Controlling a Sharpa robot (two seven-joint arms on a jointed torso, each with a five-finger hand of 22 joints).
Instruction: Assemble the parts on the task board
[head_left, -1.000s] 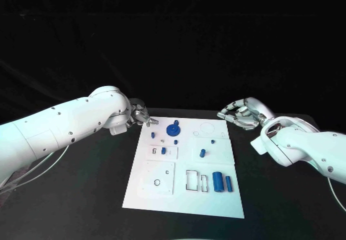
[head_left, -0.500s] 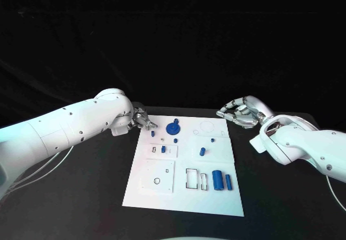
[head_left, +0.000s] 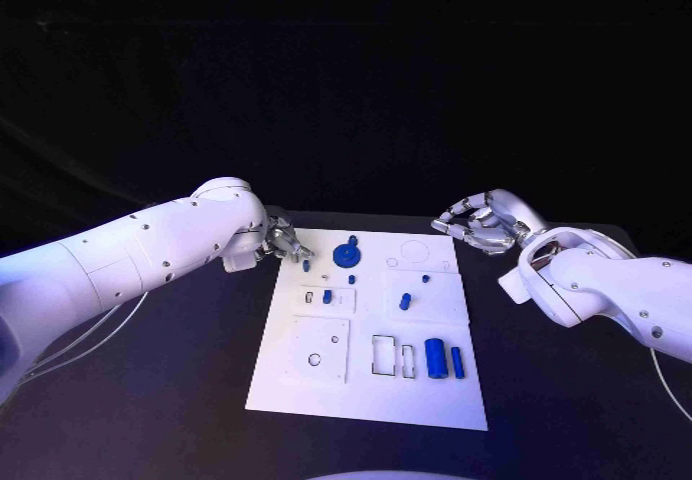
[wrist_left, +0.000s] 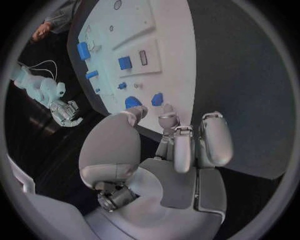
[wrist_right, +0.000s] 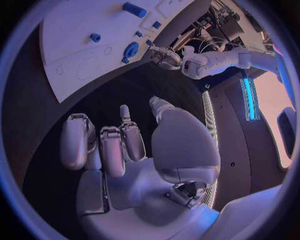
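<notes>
Presently, left hand (head_left: 283, 241) hovers at the white task board's (head_left: 325, 390) far left corner, fingers loosely spread, empty. Right hand (head_left: 477, 224) curled, empty. Smooth blue parts (head_left: 434, 361) lie on board.

The black table (head_left: 173, 400) carries the white task board (head_left: 368, 395), which lies flat at its middle, long side running away from the robot, dark surface on both sides.
</notes>
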